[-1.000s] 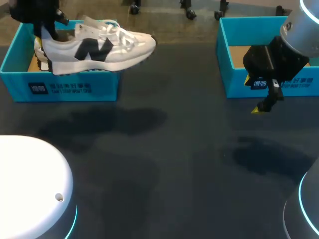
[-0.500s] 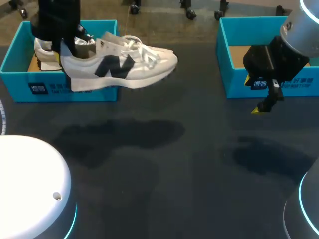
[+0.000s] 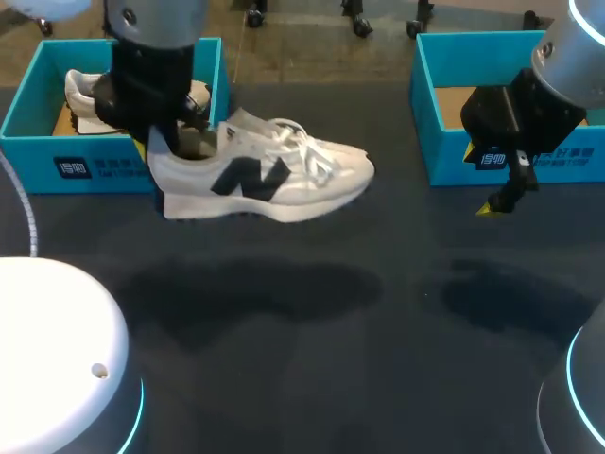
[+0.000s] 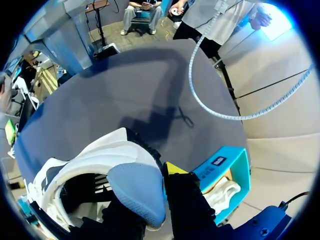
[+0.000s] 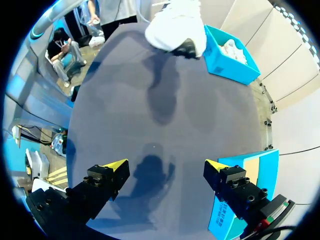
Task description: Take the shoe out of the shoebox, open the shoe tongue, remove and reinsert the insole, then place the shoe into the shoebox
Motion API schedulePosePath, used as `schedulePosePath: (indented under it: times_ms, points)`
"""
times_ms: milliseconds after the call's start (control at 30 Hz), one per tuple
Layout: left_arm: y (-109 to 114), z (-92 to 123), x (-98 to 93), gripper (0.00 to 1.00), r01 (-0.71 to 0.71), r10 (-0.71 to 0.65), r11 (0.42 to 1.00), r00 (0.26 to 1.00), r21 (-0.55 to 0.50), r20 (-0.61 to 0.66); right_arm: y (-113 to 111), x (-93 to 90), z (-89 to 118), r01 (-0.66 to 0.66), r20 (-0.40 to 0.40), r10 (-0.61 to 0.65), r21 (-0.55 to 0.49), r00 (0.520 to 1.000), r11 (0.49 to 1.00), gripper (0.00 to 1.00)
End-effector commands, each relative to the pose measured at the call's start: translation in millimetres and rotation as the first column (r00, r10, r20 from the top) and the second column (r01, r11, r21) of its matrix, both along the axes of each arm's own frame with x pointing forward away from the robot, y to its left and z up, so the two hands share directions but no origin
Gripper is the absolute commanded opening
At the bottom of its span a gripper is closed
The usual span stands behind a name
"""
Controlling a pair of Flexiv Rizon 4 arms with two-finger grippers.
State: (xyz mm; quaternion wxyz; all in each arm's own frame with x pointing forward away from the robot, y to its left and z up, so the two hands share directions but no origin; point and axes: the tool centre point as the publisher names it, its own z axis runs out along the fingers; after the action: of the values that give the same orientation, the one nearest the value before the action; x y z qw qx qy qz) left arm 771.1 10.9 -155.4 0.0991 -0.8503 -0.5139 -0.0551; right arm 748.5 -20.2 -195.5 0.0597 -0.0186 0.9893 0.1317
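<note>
A white shoe [image 3: 274, 175] with a dark logo hangs above the table, just right of the left blue shoebox [image 3: 95, 168]. My left gripper [image 3: 165, 142] is shut on its heel from above. In the left wrist view the pale blue heel tab [image 4: 137, 192] sits between the fingers of the left gripper [image 4: 147, 192]. A second white shoe [image 3: 80, 95] lies in that box. My right gripper [image 3: 499, 203] hangs open and empty in front of the right shoebox [image 3: 558, 156]. From the right gripper [image 5: 166, 165] the shoe [image 5: 177, 25] shows far ahead.
The white rounded bases of my arms stand at the near left [image 3: 57, 359] and near right [image 3: 581, 397] corners. The dark tabletop [image 3: 312, 331] stretches between the two boxes and toward the front.
My left arm has carried the shoe out from over the left box, to the right and nearer the table's front. The right arm has not moved.
</note>
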Motion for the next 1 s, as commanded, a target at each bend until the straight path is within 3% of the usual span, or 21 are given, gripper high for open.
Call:
schedulePosePath:
  times_ms: [33, 567, 1000]
  points:
    - [-10, -7, -14.3, 0.0, 0.01, -0.01, 1.0, 1.0, 0.001, 0.025, 1, 0.3, -1, 0.001, 0.0, -0.001, -0.001, 1.0, 1.0, 1.0]
    - [-49, -44, -42.2, 0.0, 0.055, -0.055, 0.997, 0.998, -0.044, 0.017, 1, 0.3, -1, 0.001, 0.0, -0.001, -0.001, 1.0, 1.0, 1.0]
    - [-59, -105, -32.9, 0.0, 0.028, -0.025, 0.994, 0.999, -0.106, 0.028, 1, 0.3, -1, 0.001, 0.0, -0.001, -0.001, 1.0, 1.0, 1.0]
